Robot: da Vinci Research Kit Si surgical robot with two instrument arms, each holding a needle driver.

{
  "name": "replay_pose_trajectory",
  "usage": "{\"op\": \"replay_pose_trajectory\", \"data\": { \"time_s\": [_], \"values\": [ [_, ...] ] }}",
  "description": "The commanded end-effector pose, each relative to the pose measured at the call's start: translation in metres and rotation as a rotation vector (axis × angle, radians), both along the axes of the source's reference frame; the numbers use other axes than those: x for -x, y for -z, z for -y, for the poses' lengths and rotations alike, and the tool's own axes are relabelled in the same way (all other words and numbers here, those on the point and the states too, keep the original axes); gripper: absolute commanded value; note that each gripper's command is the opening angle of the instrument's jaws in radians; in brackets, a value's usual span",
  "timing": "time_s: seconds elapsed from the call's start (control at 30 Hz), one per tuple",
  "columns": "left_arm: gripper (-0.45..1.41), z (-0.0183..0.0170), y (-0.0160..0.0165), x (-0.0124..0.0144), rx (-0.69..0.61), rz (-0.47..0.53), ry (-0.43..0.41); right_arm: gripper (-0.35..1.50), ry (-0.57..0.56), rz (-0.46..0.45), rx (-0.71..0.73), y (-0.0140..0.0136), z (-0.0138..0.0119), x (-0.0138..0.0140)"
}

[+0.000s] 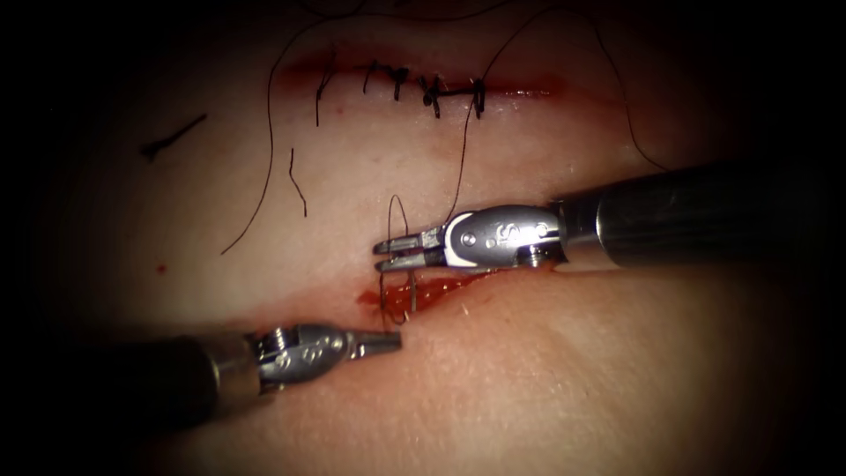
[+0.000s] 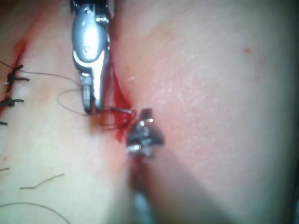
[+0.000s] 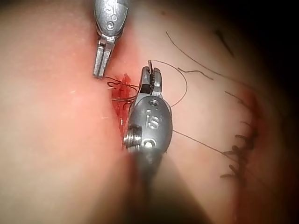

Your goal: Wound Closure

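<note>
Right tool (image 1: 381,256): jaws parted near the thread (image 1: 398,216), which loops just above its tip.
Left tool (image 1: 395,342): jaws closed, holding nothing, tip beside the cut (image 1: 432,289).
Needle: cannot tell where.
Handling: thread judged thin, limp, slippery; grip the thread near the tissue (image 1: 546,388).

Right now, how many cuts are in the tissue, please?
2: a stitched cut at the top of the endoscope view; an open cut with red fluid below it, between left end effector and right end effector.
</note>
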State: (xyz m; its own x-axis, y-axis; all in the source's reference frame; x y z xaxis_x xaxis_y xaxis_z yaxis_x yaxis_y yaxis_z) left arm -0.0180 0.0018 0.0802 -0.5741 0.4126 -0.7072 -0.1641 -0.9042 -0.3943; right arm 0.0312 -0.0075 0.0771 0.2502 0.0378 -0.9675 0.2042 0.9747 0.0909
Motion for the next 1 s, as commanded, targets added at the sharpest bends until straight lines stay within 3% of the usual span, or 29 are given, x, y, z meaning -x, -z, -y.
{"op": "replay_pose_trajectory", "data": {
  "time_s": [0.03, 0.47, 1.0],
  "values": [
    [-0.45, 0.0004, -0.0008, 0.0008, -0.001, 0.000, 0.001, -0.35, 0.000, 0.000, -0.008, -0.0004, 0.0001, -0.0005],
    [-0.45, 0.0005, -0.0020, 0.0010, 0.009, -0.006, 0.003, -0.35, -0.004, -0.003, -0.030, 0.0001, -0.0011, -0.0005],
    [-0.45, 0.0016, -0.0032, 0.0003, 0.022, -0.007, -0.004, -0.35, -0.027, 0.034, -0.245, -0.0003, -0.0003, -0.0007]
  ]
}}
